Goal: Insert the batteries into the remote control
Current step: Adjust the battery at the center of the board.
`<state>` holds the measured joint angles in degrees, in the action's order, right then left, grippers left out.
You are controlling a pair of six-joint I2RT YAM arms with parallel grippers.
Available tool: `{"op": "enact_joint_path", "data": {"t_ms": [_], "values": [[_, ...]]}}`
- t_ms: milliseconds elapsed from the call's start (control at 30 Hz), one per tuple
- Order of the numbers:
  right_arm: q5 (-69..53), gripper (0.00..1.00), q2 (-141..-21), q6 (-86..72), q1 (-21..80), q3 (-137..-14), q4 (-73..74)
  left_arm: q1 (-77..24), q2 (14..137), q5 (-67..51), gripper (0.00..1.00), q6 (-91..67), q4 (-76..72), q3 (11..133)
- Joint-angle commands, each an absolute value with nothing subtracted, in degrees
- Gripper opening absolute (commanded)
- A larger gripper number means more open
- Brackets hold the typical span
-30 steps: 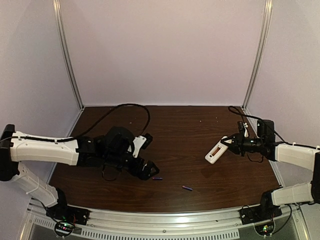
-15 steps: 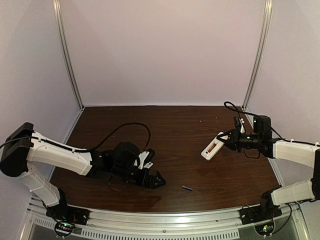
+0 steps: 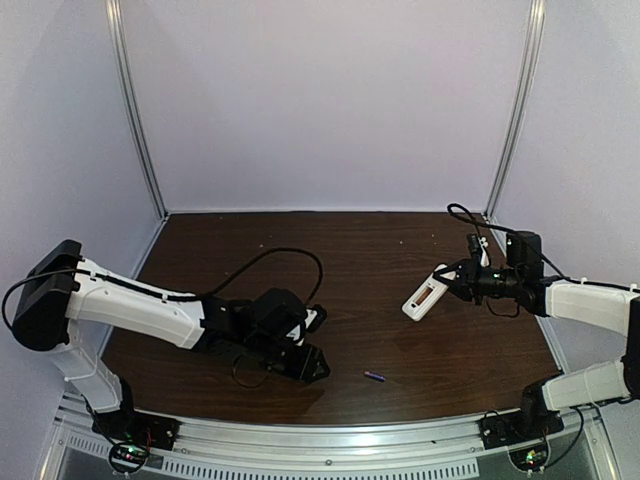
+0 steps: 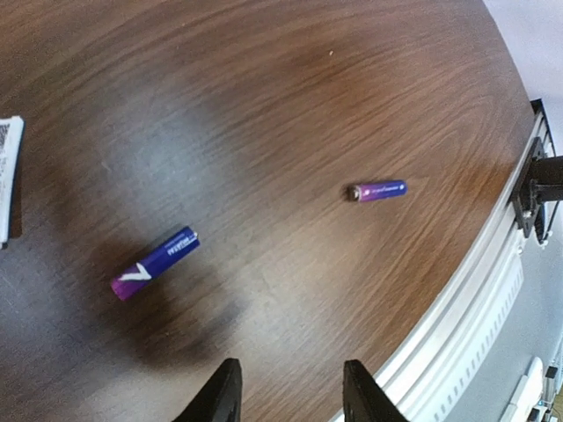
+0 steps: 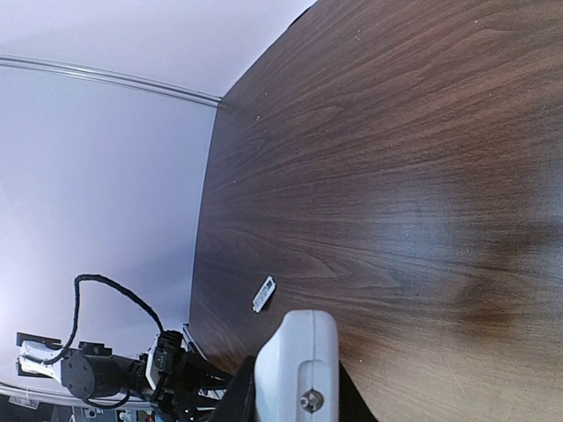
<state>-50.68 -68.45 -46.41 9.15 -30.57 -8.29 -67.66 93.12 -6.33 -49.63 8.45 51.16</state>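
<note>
Your left gripper (image 4: 295,397) hangs low, fingers apart; your right gripper (image 3: 446,283), arm outstretched, clamps the remote control (image 3: 424,298).

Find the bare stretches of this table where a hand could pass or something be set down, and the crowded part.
Bare: the back of the table along the wall, and the middle between left gripper and held remote. Crowded: the front edge by that gripper, with both batteries and the cover.

A: Light?
B: Soft, even, from overhead; dim-ish, purple cast. Faint shadow under left arm (image 3: 150,310) in top view.
A: Glare, blur?
B: Pale sheen on table (image 4: 264,97), dark smudge below nearer battery (image 4: 155,263). Top view soft, low-res. Wrist views w/ fisheye bend at edges, wood grain clear mid-frame.
</note>
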Motion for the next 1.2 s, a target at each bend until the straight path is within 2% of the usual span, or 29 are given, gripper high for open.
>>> {"op": "enact_joint_path", "data": {"t_ms": [0, 100, 200, 833, 1067, 1167], "values": [[-50.0, 0.00, -68.6, -45.3, 9.5, -32.2, -8.0, -68.0, 95.8, -5.4, 0.40, -50.3, 10.8, 51.4], [-50.1, 0.00, -68.6, -45.1, 9.5, -32.2, -7.7, -68.0, 97.7, -5.0, 0.41, -50.8, 10.6, 52.0], [-49.9, 0.00, -68.6, -45.0, 9.5, -32.1, -7.7, -67.9, 99.0, -4.7, 0.47, -51.1, 8.9, 52.1], [-49.9, 0.00, -69.2, -43.5, 9.4, -32.4, -6.3, -60.1, 102.8, -5.7, 0.54, -47.5, 2.4, 53.8], [-50.1, 0.00, -70.0, -43.3, 9.4, -32.6, -6.5, -60.0, 104.9, -5.6, 0.54, -45.9, 3.1, 56.0], [-50.1, 0.00, -69.9, -43.4, 9.4, -32.6, -6.6, -60.3, 106.1, -1.7, 0.51, -41.2, 10.4, 59.6]]}}
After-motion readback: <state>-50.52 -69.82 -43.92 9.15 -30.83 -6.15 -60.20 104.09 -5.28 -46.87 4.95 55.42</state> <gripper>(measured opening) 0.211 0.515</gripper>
